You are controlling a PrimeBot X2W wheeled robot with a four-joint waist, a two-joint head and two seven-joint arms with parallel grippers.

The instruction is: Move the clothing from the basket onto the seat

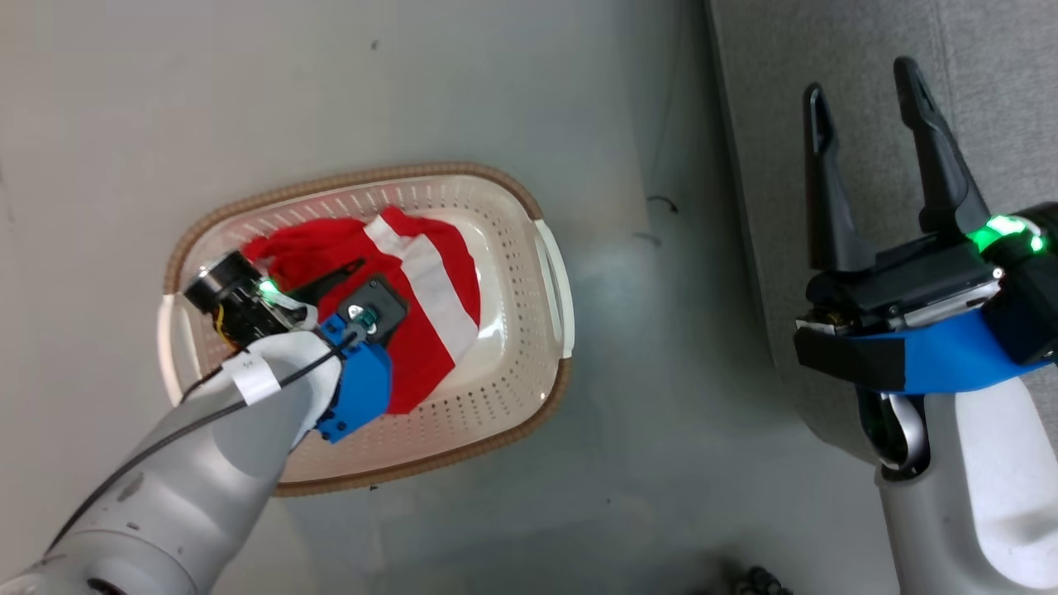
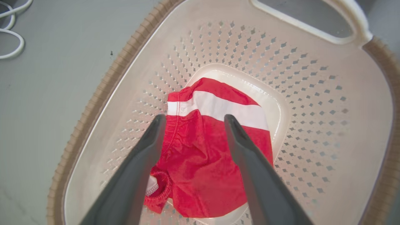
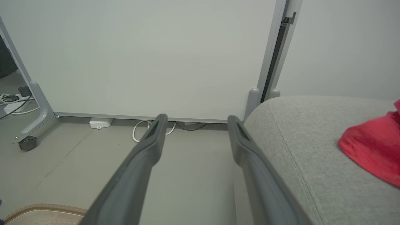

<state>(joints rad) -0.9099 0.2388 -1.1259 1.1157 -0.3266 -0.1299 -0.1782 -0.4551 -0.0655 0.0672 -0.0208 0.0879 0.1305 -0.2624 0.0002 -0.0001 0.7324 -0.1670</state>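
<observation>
The basket stands on the grey floor, left of the seat. One red garment with white stripes lies crumpled on the basket's bottom. My left arm reaches over the basket. In the left wrist view my left gripper is open, its fingers still well above the garment, at about the height of the basket's rim. My right gripper is open and holds nothing, by the seat's left edge. The right wrist view shows that gripper, the seat, and a second red garment lying on it.
A white partition panel on castors stands behind the floor strip between basket and seat. Cables lie at its foot, and white cables lie on the floor beyond the basket. The basket's rim shows low in the right wrist view.
</observation>
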